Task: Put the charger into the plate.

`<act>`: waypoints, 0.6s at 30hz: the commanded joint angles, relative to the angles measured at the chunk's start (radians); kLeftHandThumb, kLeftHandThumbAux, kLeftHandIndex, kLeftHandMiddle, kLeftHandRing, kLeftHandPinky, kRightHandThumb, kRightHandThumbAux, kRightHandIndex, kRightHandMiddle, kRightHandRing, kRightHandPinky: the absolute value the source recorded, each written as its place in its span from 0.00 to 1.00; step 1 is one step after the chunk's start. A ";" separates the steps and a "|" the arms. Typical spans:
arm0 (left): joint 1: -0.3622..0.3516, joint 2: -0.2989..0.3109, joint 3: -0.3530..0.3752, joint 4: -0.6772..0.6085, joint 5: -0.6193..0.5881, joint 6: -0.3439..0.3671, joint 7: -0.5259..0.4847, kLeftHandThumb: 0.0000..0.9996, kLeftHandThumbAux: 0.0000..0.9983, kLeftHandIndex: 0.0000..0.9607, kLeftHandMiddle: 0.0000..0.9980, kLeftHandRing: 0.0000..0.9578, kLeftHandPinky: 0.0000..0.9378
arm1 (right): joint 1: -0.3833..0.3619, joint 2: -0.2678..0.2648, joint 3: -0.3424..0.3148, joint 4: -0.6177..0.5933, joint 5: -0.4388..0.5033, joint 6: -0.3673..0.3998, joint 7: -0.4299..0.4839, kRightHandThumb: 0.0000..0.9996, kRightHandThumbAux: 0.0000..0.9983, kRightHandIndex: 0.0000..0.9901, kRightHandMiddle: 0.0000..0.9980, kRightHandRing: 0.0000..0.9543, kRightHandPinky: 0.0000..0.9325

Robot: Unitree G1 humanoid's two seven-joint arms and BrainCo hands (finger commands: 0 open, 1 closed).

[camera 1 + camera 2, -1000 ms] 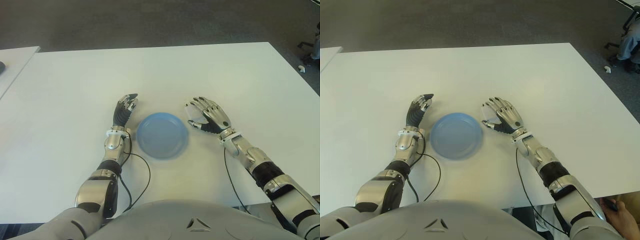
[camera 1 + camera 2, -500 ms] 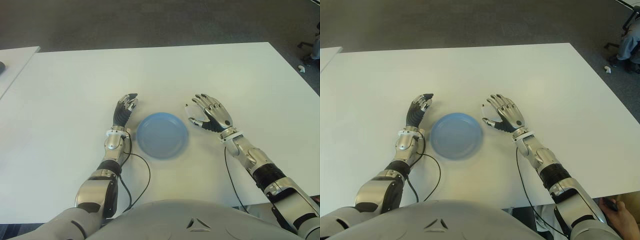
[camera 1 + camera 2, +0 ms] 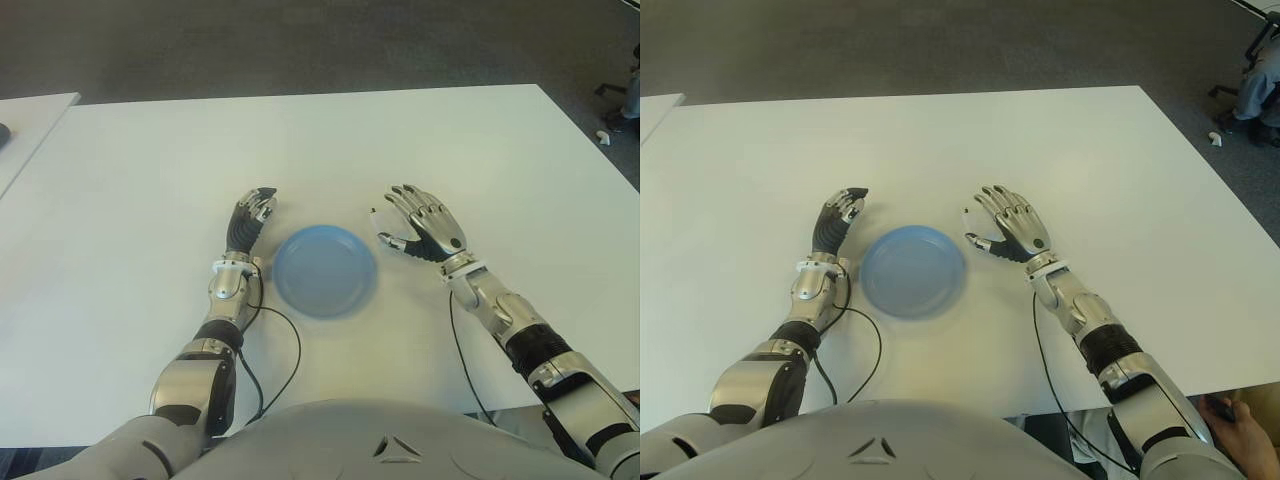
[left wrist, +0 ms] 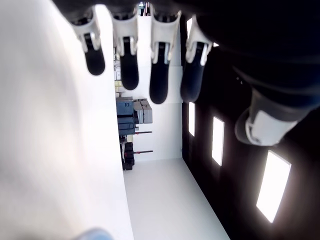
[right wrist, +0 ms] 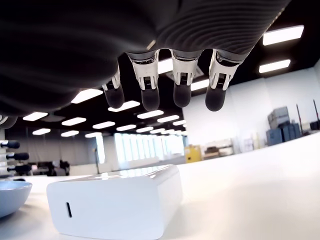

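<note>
White tabletop (image 3: 150,180) fills most of both eye views, with dark carpet along the upper edge. At centre frame we see the blue plate (image 3: 325,271), and it holds nothing. Our right hand (image 3: 424,228) shows just right of the plate, fingers spread and only loosely bent, gripping nothing. The white charger (image 5: 117,202) lies on the table under that open palm, beside the plate's rim at the lower left of the right wrist view; in the eye views only a sliver of it peeks out at the hand's left edge. Our left hand (image 3: 250,218) shows just left of the plate, fingers partly curled and empty. We judge the task barely begun: the charger is not yet grasped, and closing on it, lifting and placing all remain.
</note>
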 commanded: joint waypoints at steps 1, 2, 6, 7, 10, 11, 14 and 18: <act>0.149 -0.035 -0.011 0.112 0.021 0.021 -0.024 0.02 0.50 0.33 0.27 0.21 0.17 | -0.045 0.000 0.005 0.057 -0.008 -0.026 0.017 0.32 0.07 0.00 0.00 0.00 0.00; 0.149 -0.036 -0.010 0.112 0.021 0.019 -0.022 0.02 0.50 0.33 0.27 0.21 0.17 | -0.053 0.000 0.005 0.066 -0.004 -0.031 0.024 0.32 0.07 0.00 0.00 0.00 0.00; 0.150 -0.037 -0.009 0.113 0.023 0.014 -0.016 0.02 0.50 0.33 0.28 0.21 0.17 | -0.106 0.010 0.016 0.158 0.003 -0.060 0.035 0.32 0.07 0.00 0.00 0.00 0.00; 0.150 -0.037 -0.010 0.113 0.024 0.013 -0.015 0.02 0.50 0.33 0.28 0.21 0.16 | -0.140 0.025 0.029 0.236 -0.002 -0.072 0.029 0.32 0.07 0.00 0.00 0.00 0.00; 0.152 -0.036 -0.011 0.114 0.026 0.010 -0.015 0.02 0.51 0.33 0.28 0.21 0.16 | -0.205 0.053 0.055 0.379 -0.009 -0.099 0.018 0.33 0.07 0.00 0.00 0.00 0.00; 0.152 -0.036 -0.012 0.114 0.026 0.010 -0.014 0.02 0.51 0.33 0.28 0.21 0.16 | -0.215 0.057 0.060 0.399 -0.010 -0.105 0.013 0.33 0.07 0.00 0.00 0.00 0.00; 0.154 -0.033 -0.016 0.112 0.031 0.011 -0.013 0.02 0.51 0.33 0.27 0.21 0.16 | -0.225 0.051 0.071 0.404 -0.003 -0.125 0.036 0.34 0.08 0.00 0.00 0.00 0.00; 0.155 -0.029 -0.023 0.110 0.039 0.019 -0.007 0.01 0.51 0.32 0.27 0.20 0.15 | -0.253 0.059 0.088 0.450 -0.001 -0.142 0.053 0.35 0.09 0.00 0.00 0.00 0.00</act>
